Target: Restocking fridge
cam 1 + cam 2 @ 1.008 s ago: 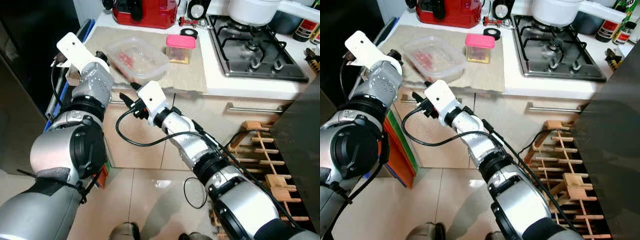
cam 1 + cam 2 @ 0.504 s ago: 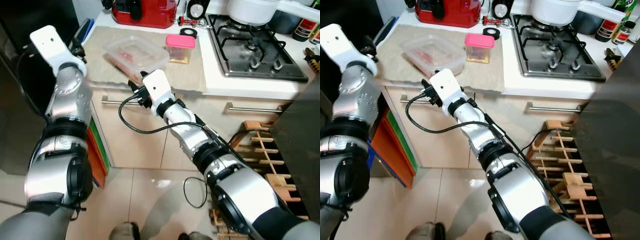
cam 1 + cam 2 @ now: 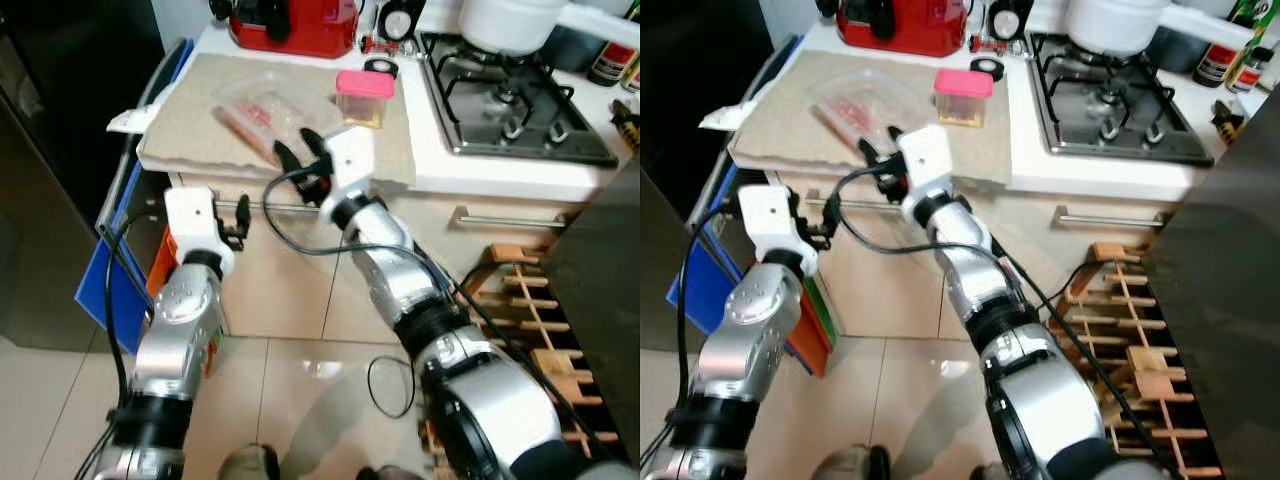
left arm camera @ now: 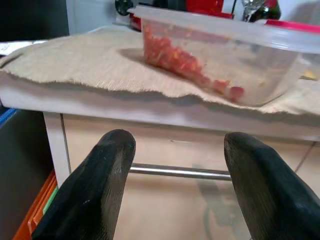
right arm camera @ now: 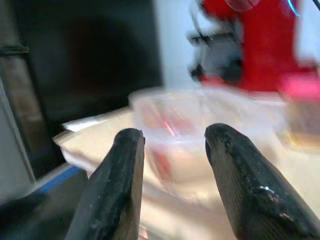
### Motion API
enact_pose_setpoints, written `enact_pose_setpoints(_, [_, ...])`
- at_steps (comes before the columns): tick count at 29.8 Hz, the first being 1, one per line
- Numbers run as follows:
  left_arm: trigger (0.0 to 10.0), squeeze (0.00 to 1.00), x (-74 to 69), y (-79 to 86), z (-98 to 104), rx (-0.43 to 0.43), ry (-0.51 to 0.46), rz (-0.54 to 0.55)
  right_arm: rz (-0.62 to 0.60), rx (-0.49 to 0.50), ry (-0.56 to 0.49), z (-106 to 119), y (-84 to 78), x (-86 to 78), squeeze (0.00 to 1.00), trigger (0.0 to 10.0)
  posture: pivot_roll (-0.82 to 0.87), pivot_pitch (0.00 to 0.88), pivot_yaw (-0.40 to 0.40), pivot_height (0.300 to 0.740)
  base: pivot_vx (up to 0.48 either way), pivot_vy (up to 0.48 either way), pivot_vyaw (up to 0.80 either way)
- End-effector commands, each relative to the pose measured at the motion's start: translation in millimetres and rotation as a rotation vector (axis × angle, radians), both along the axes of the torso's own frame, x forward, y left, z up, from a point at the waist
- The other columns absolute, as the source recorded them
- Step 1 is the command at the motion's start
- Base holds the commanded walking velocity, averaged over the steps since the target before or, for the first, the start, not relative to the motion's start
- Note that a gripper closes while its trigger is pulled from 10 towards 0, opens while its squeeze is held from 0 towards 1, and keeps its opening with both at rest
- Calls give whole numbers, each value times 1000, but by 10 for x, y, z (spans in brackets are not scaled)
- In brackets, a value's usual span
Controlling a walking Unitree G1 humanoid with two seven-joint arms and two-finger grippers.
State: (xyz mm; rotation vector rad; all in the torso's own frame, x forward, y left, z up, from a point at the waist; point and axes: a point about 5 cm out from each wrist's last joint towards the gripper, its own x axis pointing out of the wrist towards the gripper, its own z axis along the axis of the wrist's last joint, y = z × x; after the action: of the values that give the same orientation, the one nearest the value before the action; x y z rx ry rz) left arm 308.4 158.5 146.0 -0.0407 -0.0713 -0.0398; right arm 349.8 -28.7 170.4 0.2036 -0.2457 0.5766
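Clear plastic, the food container (image 3: 268, 110) with red pieces inside sits on the burlap mat (image 3: 190, 115) near the front edge of the bench (image 3: 480, 172), close by a small pink-lidded tub (image 3: 361, 97), with a red appliance (image 3: 292, 22) behind and the gas hob (image 3: 512, 95) off to the robot's right. Compared with half a second ago, the left arm has dropped from beside the dark fridge (image 3: 60, 120) to below the bench edge, so the left claw (image 3: 240, 215) now hangs in front of the cabinet door, level with the steel drawer handle (image 4: 175, 171); its wrist view looks up at the mat's frayed edge and the container above it. The left claw's fingers (image 4: 95, 195) are spread wide and hold nothing. The right arm has pushed forward and up since then, and the right claw (image 3: 303, 152) now stands over the mat at the near side of the container, which has shifted slightly and looks blurred. Its two black fingers (image 5: 115, 185) are parted, with the container seen in the gap just ahead of the tips; whether they touch its wall cannot be told, and nothing is clamped between them
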Motion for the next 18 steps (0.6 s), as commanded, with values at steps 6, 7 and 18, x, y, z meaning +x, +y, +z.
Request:
enact_pose_setpoints(6, [10000,0,-285,62,-21,0,12,-80,-110,-68,21,-297,-512,-399,0,10000,29,32,-25,740,0,0,0])
enact_pose_setpoints(7, [10000,0,-305,66,-30,-5,17,-92,-118,-99,23,-365,-570,-448,0,10000,28,25,-20,740,0,0,0])
enact_pose_setpoints(18, [10000,0,-479,-9,-26,27,14,-144,-241,-154,160,-598,-1043,-800,0,10000,20,0,-12,740,0,0,0])
